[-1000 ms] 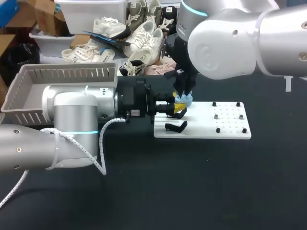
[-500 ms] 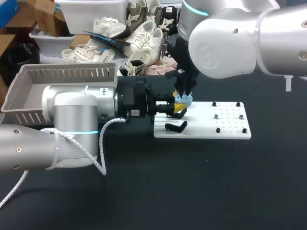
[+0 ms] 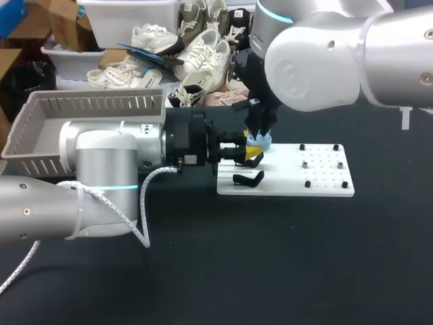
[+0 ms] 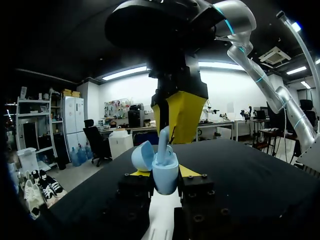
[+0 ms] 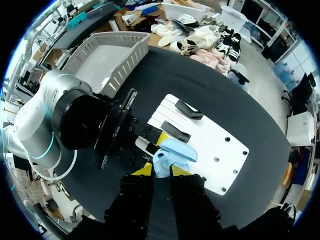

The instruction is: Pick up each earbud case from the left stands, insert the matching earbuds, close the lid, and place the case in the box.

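So the earbud case (image 4: pixel 166 181) is off its stand and clamped in the left gripper (image 4: pixel 163 174), one black finger with a yellow tip pressing on each side. It sits over the far-left corner of the white plate (image 3: pixel 318 177). The case stands upright with its long axis vertical and its mouth facing up. The lid (image 4: pixel 143 155) is flipped open and leaning off to one side. It's smooth, rounded, pale blue plastic, kind of egg-shaped.

The right gripper (image 5: pixel 162 170) comes straight down on top of it, fingers pinched narrow on a matching pale blue earbud (image 4: pixel 163 141). The earbud's slim stem runs vertically, and its lower end is right at the case's mouth.

One curved black stand (image 3: pixel 247 179) sits on the plate just beside the case. The grey slatted box (image 3: pixel 40 132) is well off to the left on the black table (image 3: pixel 270 257).
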You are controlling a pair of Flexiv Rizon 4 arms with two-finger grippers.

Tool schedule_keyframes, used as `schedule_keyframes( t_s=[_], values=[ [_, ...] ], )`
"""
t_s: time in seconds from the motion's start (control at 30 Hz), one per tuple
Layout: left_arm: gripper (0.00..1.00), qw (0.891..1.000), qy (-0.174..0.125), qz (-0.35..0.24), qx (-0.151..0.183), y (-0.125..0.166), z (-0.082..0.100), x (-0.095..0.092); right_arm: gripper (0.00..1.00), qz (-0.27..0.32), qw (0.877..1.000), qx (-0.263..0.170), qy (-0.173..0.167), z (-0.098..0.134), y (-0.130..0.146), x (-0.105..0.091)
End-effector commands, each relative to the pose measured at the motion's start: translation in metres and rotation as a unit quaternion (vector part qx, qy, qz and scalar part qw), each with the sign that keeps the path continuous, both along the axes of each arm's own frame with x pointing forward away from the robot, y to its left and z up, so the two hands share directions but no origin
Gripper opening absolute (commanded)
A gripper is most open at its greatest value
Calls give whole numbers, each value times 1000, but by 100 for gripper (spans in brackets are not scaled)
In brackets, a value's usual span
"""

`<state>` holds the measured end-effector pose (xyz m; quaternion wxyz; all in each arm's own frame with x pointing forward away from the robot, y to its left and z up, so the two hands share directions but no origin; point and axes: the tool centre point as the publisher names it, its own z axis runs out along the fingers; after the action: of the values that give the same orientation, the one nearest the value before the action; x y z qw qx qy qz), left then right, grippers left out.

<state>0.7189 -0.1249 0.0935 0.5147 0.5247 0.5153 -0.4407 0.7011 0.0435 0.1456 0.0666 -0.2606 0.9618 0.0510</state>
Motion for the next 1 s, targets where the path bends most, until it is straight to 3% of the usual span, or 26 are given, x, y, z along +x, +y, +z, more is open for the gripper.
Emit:
schedule_keyframes(
  t_s=[0.03,1.0],
  values=[
    [0,1000,-1,2,-1,0,0,-1,0,-2,1000,-2,0,-2,0,0],
    [0,1000,-1,2,-1,0,0,-1,0,-1,1000,2,2,1,7,-2]
  ],
)
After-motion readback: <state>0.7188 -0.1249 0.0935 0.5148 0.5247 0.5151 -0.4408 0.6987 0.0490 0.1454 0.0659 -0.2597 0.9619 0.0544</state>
